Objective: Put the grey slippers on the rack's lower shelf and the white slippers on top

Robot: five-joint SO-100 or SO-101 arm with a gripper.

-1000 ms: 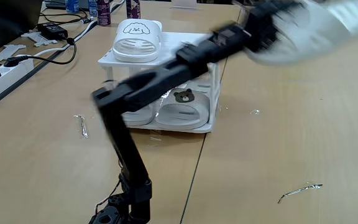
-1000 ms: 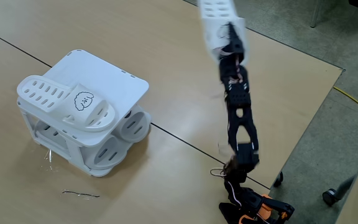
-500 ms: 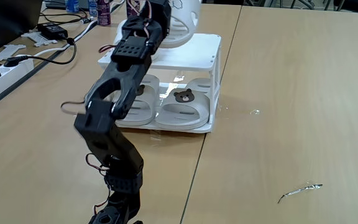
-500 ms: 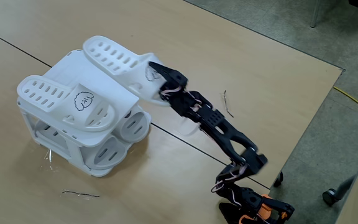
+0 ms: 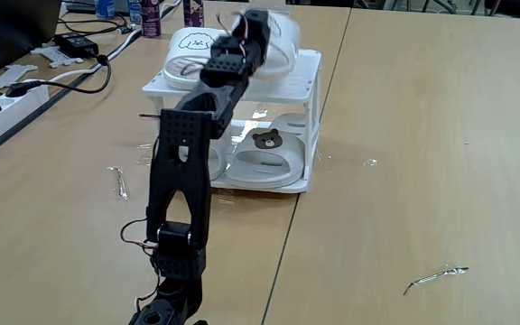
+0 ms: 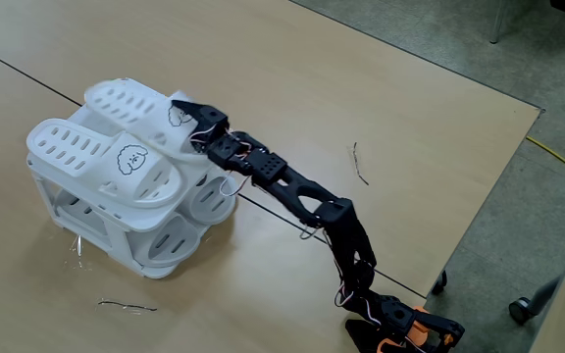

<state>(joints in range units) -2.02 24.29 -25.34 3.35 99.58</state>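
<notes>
On the small white plastic two-tier rack, we see one white rubber dog-face slipper on the slatted top. Right of it, the second white slipper, tilted off the edge half a second ago, now lies beside it, the black gripper clamped on its strap. Grey bear-badge slippers fill the lower shelf.
</notes>
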